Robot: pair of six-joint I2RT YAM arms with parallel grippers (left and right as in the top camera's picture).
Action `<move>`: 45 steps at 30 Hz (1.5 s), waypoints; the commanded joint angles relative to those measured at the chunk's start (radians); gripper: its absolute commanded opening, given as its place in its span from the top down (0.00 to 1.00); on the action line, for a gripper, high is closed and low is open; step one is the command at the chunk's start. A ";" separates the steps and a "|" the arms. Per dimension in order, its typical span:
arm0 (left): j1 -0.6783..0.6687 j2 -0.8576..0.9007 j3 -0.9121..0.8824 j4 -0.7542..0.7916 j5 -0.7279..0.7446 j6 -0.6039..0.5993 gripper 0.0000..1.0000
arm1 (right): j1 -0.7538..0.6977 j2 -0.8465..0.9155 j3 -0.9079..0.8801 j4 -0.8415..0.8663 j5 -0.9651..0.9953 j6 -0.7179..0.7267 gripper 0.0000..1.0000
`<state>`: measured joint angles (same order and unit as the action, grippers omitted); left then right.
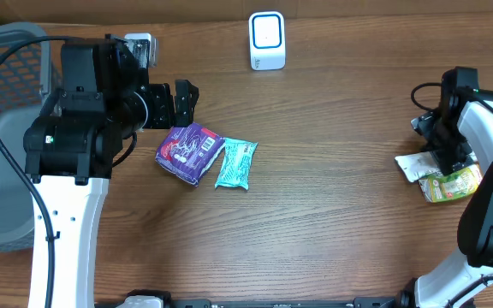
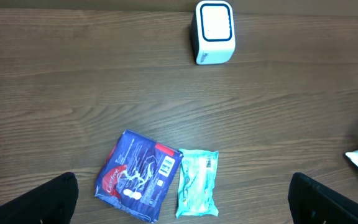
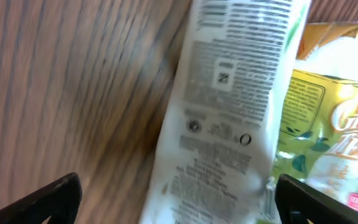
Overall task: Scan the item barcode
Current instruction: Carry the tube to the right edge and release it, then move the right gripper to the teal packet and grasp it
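My right gripper [image 3: 176,199] gapes empty over the white printed tube [image 3: 222,112], lying at the right edge by the green tea carton [image 3: 328,124], likely sorted aside. My left gripper [image 1: 183,103], spread wide, hovers by the purple foil packet [image 2: 138,177], which waits near the white box-shaped scanner [image 2: 214,31].

We see the white scanner [image 1: 267,40] upright; a purple packet [image 1: 189,152] and a teal packet [image 1: 235,163] lie flat side by side; a white tube [image 1: 418,165] overlaps a green packet [image 1: 452,183].
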<state>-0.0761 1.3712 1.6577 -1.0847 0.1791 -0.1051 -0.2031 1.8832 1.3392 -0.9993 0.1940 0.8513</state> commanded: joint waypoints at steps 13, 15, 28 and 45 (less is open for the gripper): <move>0.004 0.003 0.013 0.003 -0.006 -0.014 0.01 | 0.204 -0.024 0.280 -0.097 -0.543 -0.356 0.00; 0.004 0.003 0.013 0.003 -0.006 -0.014 0.01 | 0.274 -0.024 0.262 -0.058 -0.574 -0.355 0.00; 0.004 0.003 0.013 0.003 -0.006 -0.014 0.01 | 0.727 -0.023 -0.006 0.280 -0.538 -0.122 0.23; 0.004 0.003 0.013 0.003 -0.006 -0.014 0.00 | 0.983 -0.020 -0.169 0.579 -0.290 0.105 0.48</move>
<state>-0.0761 1.3712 1.6577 -1.0847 0.1791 -0.1051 0.7605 1.8805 1.1809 -0.4351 -0.1673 0.9226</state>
